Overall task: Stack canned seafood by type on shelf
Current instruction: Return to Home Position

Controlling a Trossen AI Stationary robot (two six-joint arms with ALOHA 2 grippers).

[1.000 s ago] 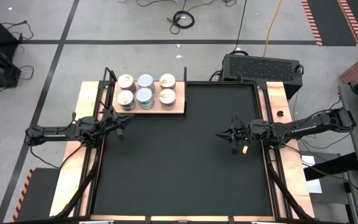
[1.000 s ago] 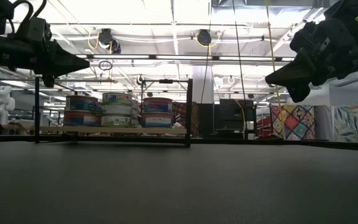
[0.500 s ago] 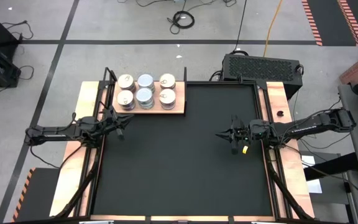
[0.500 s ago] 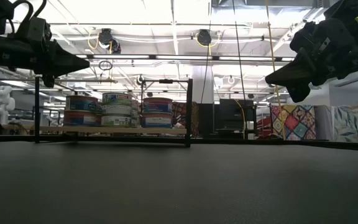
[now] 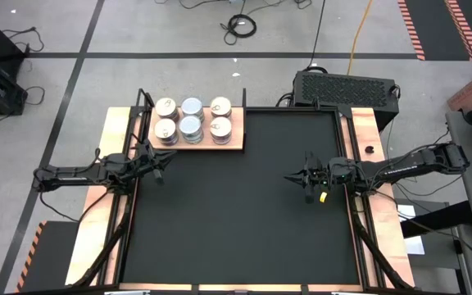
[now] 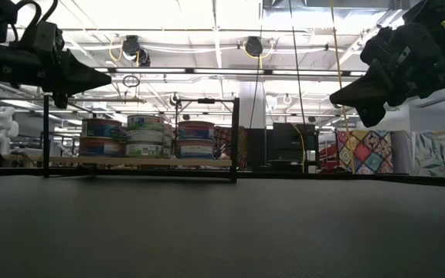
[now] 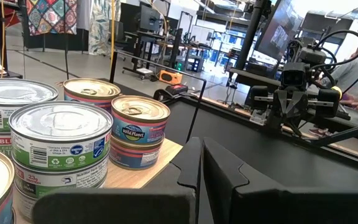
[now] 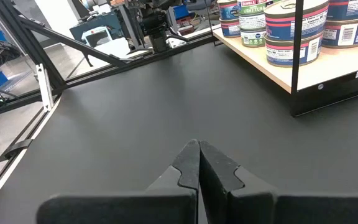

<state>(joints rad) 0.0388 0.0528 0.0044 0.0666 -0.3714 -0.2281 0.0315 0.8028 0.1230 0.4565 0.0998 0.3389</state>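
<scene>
High view: we see squat silver-lidded tins on the pale wooden shelf. Our left gripper is near it, our right gripper well apart, both pressed together.

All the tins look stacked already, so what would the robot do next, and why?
Probably just settle into rest. The tins all stand in stacks on the shelf, none lies on the black mat, and the left pincer and right pincer are shut, empty, away from them.
</scene>
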